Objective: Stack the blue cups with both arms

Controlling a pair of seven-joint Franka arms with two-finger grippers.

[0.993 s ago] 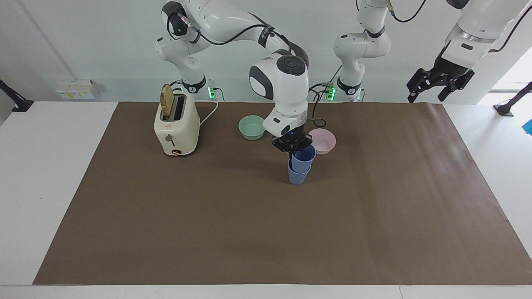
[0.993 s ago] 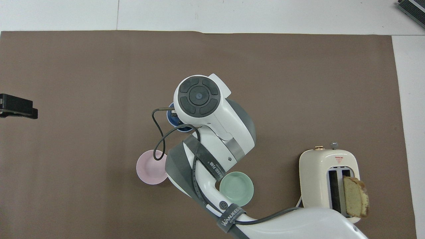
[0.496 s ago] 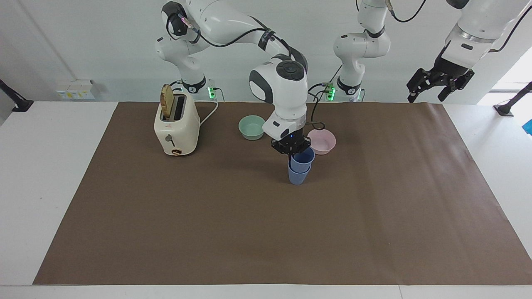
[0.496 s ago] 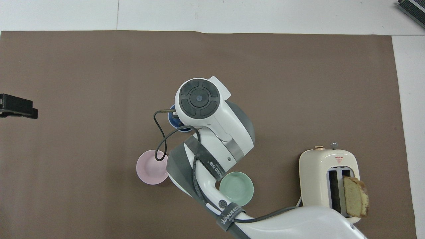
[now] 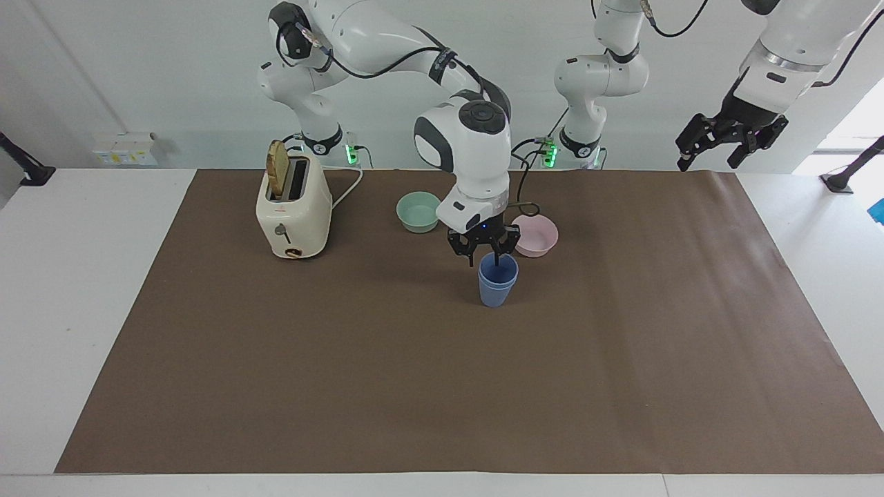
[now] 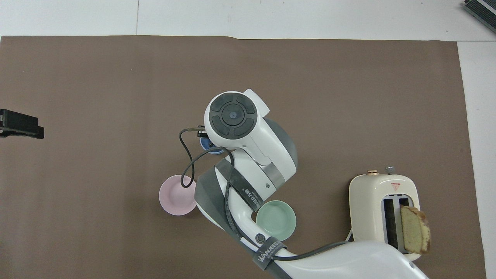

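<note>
Now the two blue cups [image 5: 497, 279] are seen nested upright on the brown mat [image 5: 621, 359], just beside the pink bowl [image 5: 535, 235]. The right gripper [image 5: 483, 257] is held directly over them, fingers spread, nothing gripped. Stacking looks finished; a straight upward retreat is called for. The left gripper [image 5: 731, 141] is parked high, open and empty. The pink bowl and the mint-green bowl [image 5: 418, 211] appear empty; a bread slice [image 5: 277, 168] is standing in the toaster [image 5: 293, 210].

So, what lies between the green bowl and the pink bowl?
In the facing view, the right gripper and its wrist hang between the green bowl and the pink bowl, just above the stacked blue cups, fingers open.
</note>
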